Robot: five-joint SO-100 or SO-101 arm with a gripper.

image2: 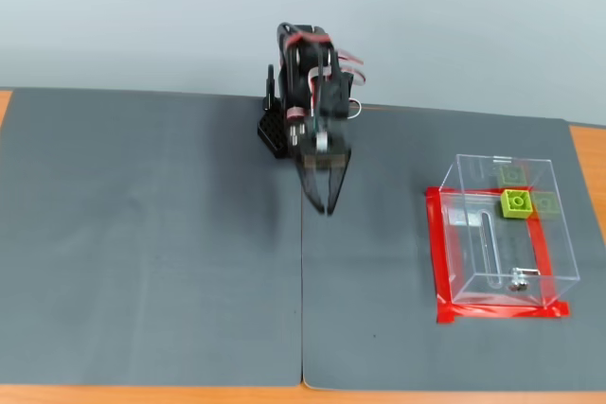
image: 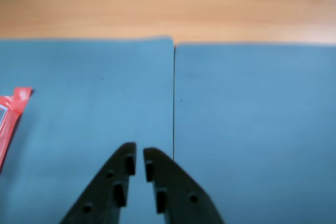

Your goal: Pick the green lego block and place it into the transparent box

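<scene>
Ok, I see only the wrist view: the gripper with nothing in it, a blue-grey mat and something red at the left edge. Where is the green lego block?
Observer: In the fixed view the green lego block appears to lie inside the transparent box, near its far wall.
Operator: And the red thing at my left edge?
Observer: It is red tape, which borders the base of the box.
Operator: Where is the gripper relative to the box?
Observer: The gripper hangs over the seam of the mat, left of the box in the fixed view and clearly apart from it.
</scene>
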